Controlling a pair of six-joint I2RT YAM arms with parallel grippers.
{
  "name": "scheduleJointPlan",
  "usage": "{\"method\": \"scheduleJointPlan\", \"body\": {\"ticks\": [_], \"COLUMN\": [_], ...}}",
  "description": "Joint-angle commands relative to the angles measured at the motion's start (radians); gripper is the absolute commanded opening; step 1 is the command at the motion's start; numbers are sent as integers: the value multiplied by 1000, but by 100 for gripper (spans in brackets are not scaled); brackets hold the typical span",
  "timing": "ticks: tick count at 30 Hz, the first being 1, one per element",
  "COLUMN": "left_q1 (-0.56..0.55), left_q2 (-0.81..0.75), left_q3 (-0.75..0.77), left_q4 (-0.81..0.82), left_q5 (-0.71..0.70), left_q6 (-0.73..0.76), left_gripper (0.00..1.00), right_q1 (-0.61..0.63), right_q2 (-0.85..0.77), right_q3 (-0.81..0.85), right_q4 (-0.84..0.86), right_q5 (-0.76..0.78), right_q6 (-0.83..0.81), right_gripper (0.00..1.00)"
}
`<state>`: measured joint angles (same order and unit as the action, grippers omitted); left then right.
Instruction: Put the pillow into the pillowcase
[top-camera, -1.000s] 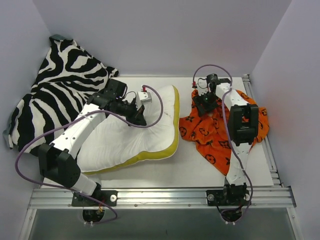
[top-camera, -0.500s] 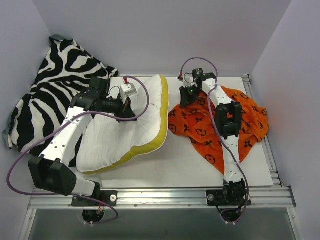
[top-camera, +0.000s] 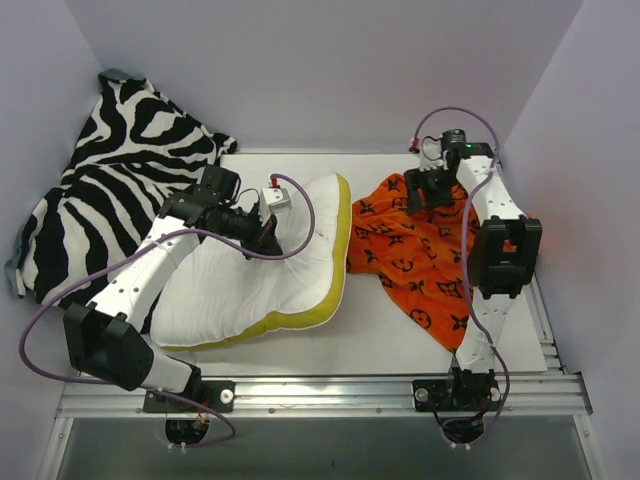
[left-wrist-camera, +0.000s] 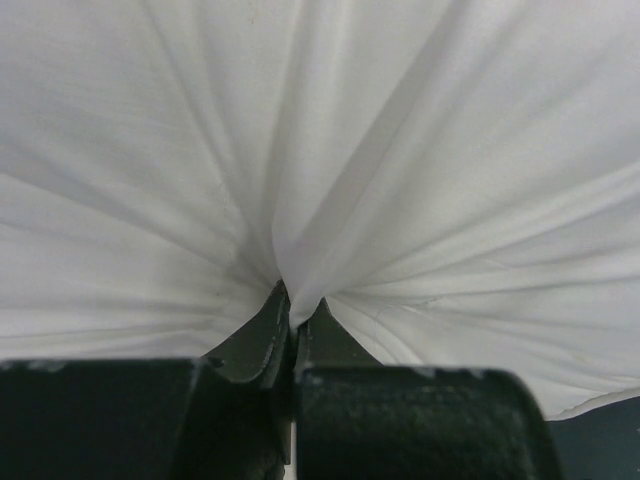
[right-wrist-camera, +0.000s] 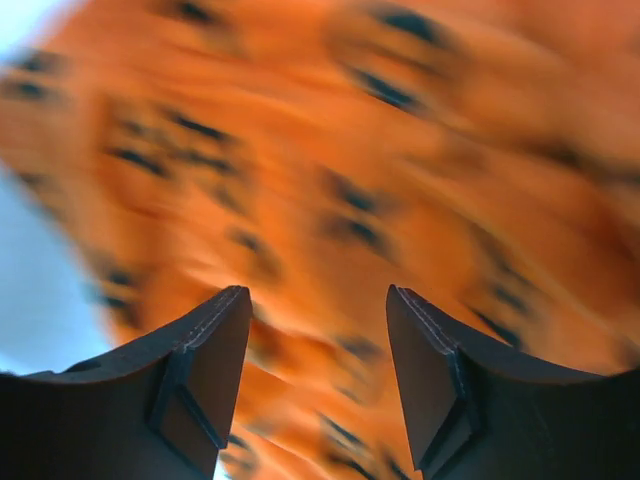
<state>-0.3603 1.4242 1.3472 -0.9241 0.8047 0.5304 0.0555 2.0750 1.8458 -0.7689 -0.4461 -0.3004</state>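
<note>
While the left gripper (left-wrist-camera: 293, 318) pinches the soft, light pillow (top-camera: 240, 290) mid-frame, the right gripper (right-wrist-camera: 318, 335) hangs spread over the limp pillowcase (top-camera: 420, 255), probably best taken by an edge.

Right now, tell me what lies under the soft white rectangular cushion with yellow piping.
Bare white tabletop shows along the near edge of the cushion. The black-and-white zebra-striped cloth meets its left side, the orange printed pillowcase its right. Whether either runs underneath is covered.

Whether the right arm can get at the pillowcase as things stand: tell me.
Probably yes. The right tool hangs open close over the pillowcase, with only orange cloth showing ahead of it. The pillow lies beside it, pinched in the left tool.
</note>
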Motion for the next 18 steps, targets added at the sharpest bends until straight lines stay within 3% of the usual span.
{"method": "scheduleJointPlan", "body": {"ticks": [1,5,10,15,18], "left_q1": [14,52,73,86,84], "left_q2": [16,35,33,41,38], "left_q3": [4,41,66,78,64], "left_q4": [-12,2,-7,-24,-27], "left_q5": [-24,16,11,17,27], "left_q6": [3,-33,-3,11,11], "left_gripper": [0,0,0,0,0], "right_q1": [-42,-14,96,161,132], "right_q2": [-7,11,40,45,5], "right_q3": [-77,-206,-374,-367,-309], "right_q4": [-125,-231,-247,-322,-329], "right_q5": [210,141,63,-238,-252], "right_q6": [-166,-184,-149,-112,-92], "right_gripper": [55,47,44,46,49]}}
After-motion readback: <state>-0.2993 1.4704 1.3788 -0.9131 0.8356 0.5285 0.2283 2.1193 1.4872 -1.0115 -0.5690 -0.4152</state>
